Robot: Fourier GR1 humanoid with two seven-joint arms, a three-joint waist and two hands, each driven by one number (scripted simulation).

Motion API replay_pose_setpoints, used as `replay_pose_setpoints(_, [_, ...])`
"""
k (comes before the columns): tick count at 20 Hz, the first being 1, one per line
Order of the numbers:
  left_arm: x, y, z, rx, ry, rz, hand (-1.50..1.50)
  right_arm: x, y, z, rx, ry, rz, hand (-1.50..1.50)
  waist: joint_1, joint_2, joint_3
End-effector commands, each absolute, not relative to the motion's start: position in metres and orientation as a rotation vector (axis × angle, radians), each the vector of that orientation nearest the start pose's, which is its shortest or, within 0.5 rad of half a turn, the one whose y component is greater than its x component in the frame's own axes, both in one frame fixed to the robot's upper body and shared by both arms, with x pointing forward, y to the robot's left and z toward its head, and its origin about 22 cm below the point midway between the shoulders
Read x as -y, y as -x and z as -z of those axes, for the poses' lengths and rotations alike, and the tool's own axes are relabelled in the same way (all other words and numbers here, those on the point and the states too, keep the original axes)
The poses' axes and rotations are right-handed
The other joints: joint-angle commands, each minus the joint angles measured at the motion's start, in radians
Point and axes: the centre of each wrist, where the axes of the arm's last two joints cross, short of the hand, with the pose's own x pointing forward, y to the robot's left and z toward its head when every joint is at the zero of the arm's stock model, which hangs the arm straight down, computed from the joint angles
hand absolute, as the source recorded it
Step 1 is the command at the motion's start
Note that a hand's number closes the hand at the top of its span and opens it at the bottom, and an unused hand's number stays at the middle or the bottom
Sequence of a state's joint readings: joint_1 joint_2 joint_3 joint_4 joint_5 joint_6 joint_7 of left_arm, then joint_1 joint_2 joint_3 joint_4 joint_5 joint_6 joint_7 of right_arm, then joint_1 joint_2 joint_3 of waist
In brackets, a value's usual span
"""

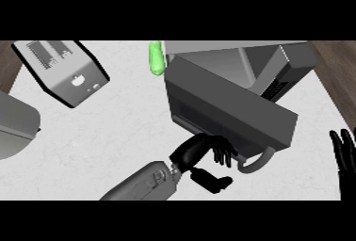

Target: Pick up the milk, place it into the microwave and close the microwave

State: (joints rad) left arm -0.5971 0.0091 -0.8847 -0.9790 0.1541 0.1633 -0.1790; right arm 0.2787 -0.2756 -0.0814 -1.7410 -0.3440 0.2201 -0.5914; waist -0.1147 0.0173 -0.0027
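Observation:
The grey microwave [292, 59] stands at the back right of the counter. Its dark door [230, 106] is swung partway across the front and hides the inside. A curved grey handle [255, 163] sticks out at the door's near edge. My left hand [198, 153] lies against the door's near lower edge, just left of the handle, with fingers fairly straight and the thumb pointing right. It holds nothing. No milk shows anywhere; the door may hide it. My right hand [343, 155] rests open at the right edge, fingers up.
A silver toaster [66, 70] sits tilted at the back left. A green object [157, 58] pokes out beside the microwave's left side. A rounded grey appliance [14, 127] fills the left edge. Wooden strips border the counter [104, 136] on both sides.

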Motion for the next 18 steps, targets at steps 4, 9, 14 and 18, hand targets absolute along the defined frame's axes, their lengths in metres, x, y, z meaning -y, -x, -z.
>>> replay_pose_setpoints(4, [-0.002, -0.288, -0.009, 1.666, 0.467, 0.819, 1.5, 0.313, -0.182, -0.041, 2.143, -0.25, -0.093, -1.5, -0.073, 0.013, -0.003])
replay_pose_setpoints(9, [0.001, -0.294, -0.016, 1.737, 0.52, 0.713, 1.5, 0.308, -0.195, -0.059, 2.18, -0.324, -0.166, -1.5, -0.115, 0.031, -0.004])
replay_pose_setpoints(14, [0.007, -0.314, -0.038, 1.778, 0.483, 0.682, 1.5, 0.313, -0.196, -0.073, 2.19, -0.341, -0.193, -1.5, -0.173, 0.037, -0.002])
replay_pose_setpoints(18, [0.011, -0.328, -0.054, 1.788, 0.452, 0.649, 1.5, 0.31, -0.196, -0.078, 2.182, -0.39, -0.203, -1.5, -0.208, 0.041, 0.0])
